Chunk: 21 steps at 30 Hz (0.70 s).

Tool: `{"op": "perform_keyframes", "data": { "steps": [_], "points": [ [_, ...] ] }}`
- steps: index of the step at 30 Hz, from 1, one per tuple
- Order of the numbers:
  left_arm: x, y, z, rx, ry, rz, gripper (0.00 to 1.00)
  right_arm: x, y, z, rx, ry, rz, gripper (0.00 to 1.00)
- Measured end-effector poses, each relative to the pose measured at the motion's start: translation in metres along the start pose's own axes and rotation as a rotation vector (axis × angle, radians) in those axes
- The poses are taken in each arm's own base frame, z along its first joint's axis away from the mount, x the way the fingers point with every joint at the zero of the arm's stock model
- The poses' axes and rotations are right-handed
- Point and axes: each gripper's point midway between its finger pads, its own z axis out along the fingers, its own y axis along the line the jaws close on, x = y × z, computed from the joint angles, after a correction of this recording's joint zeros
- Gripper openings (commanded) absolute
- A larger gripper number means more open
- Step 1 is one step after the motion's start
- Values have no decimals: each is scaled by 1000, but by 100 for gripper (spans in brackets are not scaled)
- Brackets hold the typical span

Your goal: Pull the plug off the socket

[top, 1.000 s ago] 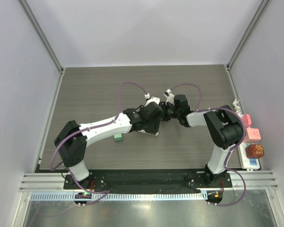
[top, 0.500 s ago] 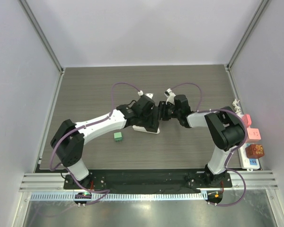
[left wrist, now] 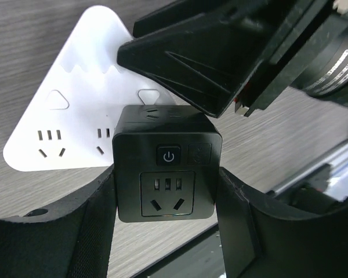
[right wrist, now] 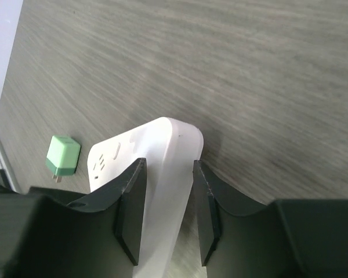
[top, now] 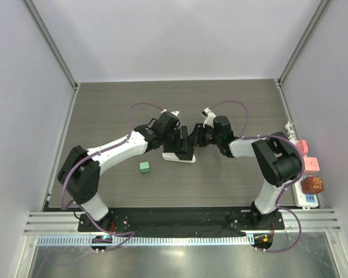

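The grey wood-grain table (top: 104, 104) fills the overhead view, and both arms bend in from its near edge to meet at its middle, the left arm (top: 113, 149) from one side and the right arm (top: 272, 156) from the other. From above, a white power strip (top: 307, 201) lies along the table's right edge, well apart from the arms and carrying pink and orange blocks; neither wrist camera shows it. The overhead view shows the white socket (top: 178, 157) only as a pale sliver under the black wrists. The left wrist camera shows its flat triangular face with rows of outlets, and the right wrist camera shows its rounded edge clamped between the fingers of the right gripper (right wrist: 167, 191). The black plug (left wrist: 168, 165) cannot be told from the gripper from above and is plain only in the left wrist view. It is a cube with a power button and an outlet on its face, and the left gripper (left wrist: 167, 194) grasps it with a finger pressed to each side. It sits over one corner of the socket, just beside the right gripper's fingers – whether its prongs are out cannot be told. A small green plug (top: 144, 167) lies alone on the table near the socket, seen from above and by the right wrist camera
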Motion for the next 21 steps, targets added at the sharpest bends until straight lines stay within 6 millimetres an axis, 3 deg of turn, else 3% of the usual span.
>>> {"op": "perform_keyframes", "data": {
  "steps": [9, 16, 21],
  "points": [
    [-13, 2, -8, 48, -71, -48, 0, -8, 1, 1, -1, -41, -42, 1],
    [3, -9, -16, -75, -82, 130, 0, -4, 2, -1, -6, -31, -44, 1],
    [3, -4, -8, 49, -32, -5, 0, -6, 0, -2, 5, -42, -51, 1]
  ]
}}
